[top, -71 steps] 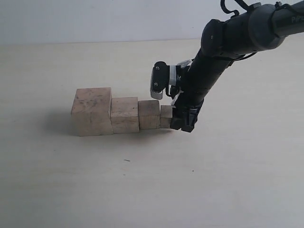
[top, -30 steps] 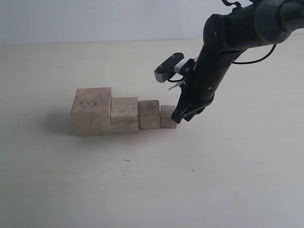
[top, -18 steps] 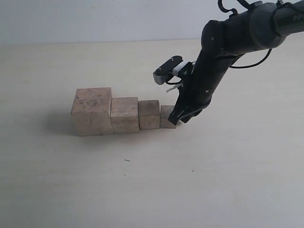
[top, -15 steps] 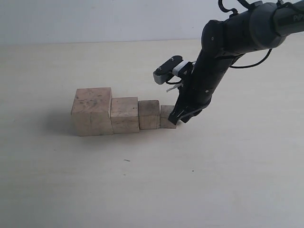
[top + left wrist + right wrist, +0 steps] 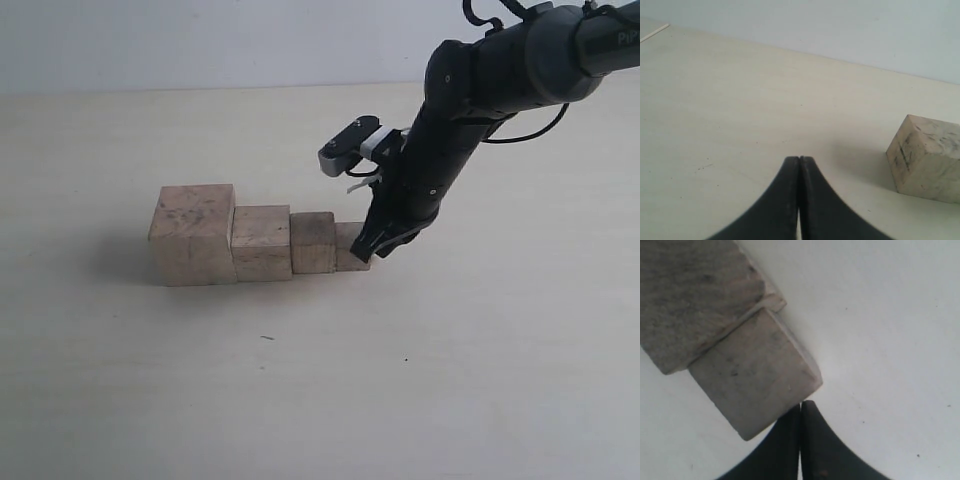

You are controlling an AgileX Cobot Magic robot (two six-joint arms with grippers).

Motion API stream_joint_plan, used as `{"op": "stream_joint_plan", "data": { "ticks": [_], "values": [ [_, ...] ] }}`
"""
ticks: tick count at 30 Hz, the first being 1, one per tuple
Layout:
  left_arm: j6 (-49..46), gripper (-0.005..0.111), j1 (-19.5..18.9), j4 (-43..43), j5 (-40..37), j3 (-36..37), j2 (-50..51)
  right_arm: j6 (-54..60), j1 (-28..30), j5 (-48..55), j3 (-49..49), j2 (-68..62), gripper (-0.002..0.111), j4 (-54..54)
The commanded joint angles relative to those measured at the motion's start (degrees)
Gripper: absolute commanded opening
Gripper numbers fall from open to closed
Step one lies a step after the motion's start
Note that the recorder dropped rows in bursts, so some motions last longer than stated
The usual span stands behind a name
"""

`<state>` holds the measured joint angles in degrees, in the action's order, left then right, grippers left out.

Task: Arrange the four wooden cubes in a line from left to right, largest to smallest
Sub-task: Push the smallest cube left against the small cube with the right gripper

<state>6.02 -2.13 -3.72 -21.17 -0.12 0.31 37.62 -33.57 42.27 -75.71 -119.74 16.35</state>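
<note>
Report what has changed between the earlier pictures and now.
The black right gripper, shut now, stayed low over the pale table beside the smallest pale wooden cube, tilted, then moved left until its tips met that cube's right side. That cube seems pushed very slightly left. The order stayed: largest pale wooden cube at left, smallest at right, in one touching row.

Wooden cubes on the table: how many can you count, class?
4, in one row: largest cube far left, second cube beside it, third cube next, smallest cube rightmost. None hidden.

Mottled beige-pink wooden cubes point(image 5: 262, 243), black right tool point(image 5: 364, 253), cream table point(image 5: 320, 400).
</note>
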Motion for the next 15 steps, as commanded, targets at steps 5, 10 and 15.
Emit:
{"op": "stream_joint_plan", "data": {
  "ticks": [5,10,15],
  "values": [
    [0.08,0.000,0.18,0.11,0.32,0.12,-0.31,1.83,-0.08,-0.55,-0.05,0.12,0.000,1.74],
    [0.08,0.000,0.18,0.11,0.32,0.12,-0.31,1.83,-0.08,-0.15,-0.05,0.12,0.000,1.85],
    [0.08,0.000,0.18,0.11,0.32,0.12,-0.31,1.83,-0.08,-0.04,-0.05,0.12,0.000,1.85]
  ]
}}
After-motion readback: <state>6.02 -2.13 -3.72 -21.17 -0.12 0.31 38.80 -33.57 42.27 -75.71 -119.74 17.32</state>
